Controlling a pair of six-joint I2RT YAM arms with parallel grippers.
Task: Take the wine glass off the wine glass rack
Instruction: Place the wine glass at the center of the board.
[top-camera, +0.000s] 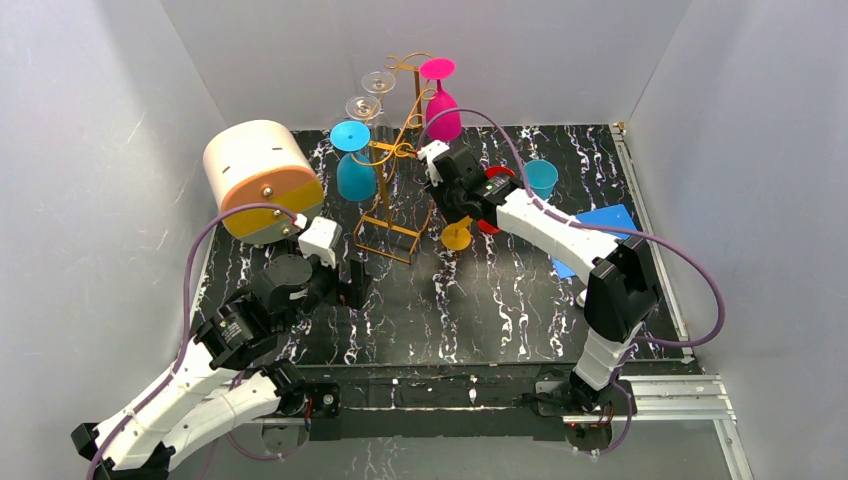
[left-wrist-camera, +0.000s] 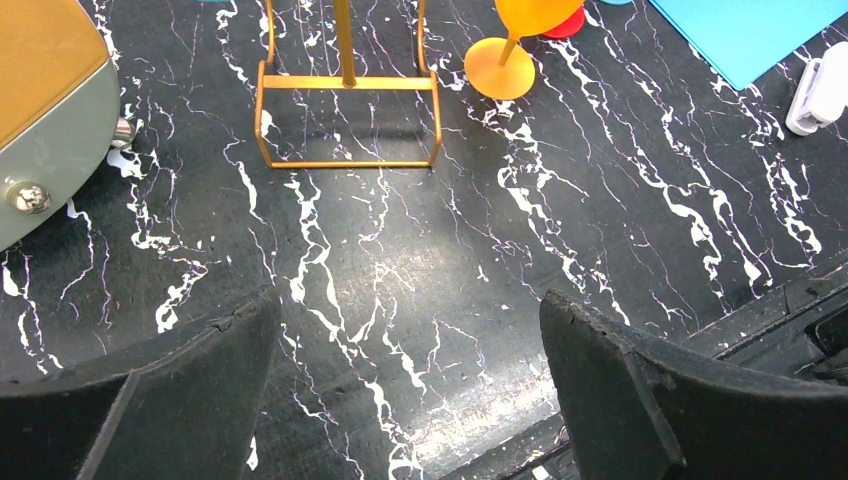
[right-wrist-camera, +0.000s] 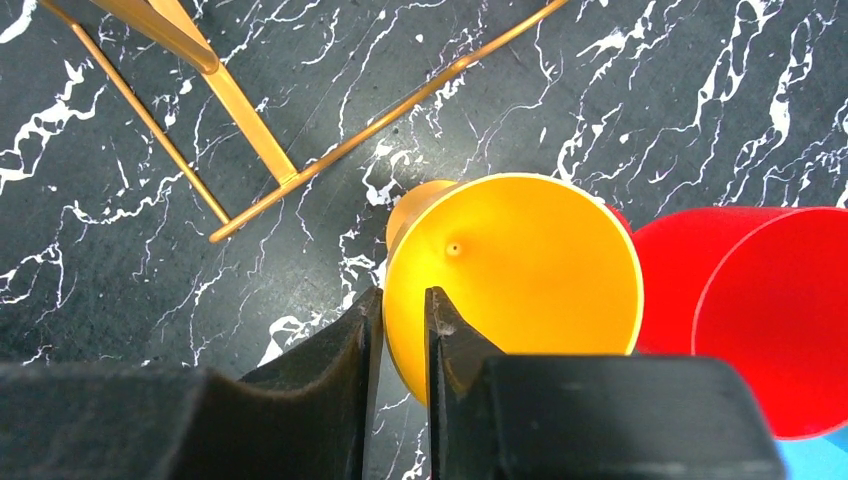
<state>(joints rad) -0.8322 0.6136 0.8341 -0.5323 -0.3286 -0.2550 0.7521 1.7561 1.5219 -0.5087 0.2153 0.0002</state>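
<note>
A: Where is the task's glass sitting?

B: The yellow-orange plastic wine glass (right-wrist-camera: 520, 270) is standing upright, already off the tall golden wire wine glass rack (left-wrist-camera: 345, 82). It is sitting around the middle of the black white-veined marble-look worktop (top-camera: 500, 310), just beside the rack's base on the side facing the right edge. A red plastic cup (right-wrist-camera: 750, 310) is sitting close beside it.

A: And what are the arms doing?

B: The right gripper (right-wrist-camera: 402, 305) is straddling the glass's rim, one finger outside the bowl and one inside. The jaws are standing only a little apart, and whether they are pressing the wall cannot be told. The left gripper (left-wrist-camera: 408, 305) is hanging spread wide and empty, toward the near edge from the rack.

A: Which step is that looking like?

B: Letting go, most likely. It is calling for the jaws parting well clear of the thin wall, then rising straight up. That way the inner finger is not dragging the rim and tipping the glass into the cup or the rack's wires.

A: Is any writing showing?

B: None is reading legibly. The cream-and-orange cylindrical box (top-camera: 262, 180) is showing no brand or label.
</note>
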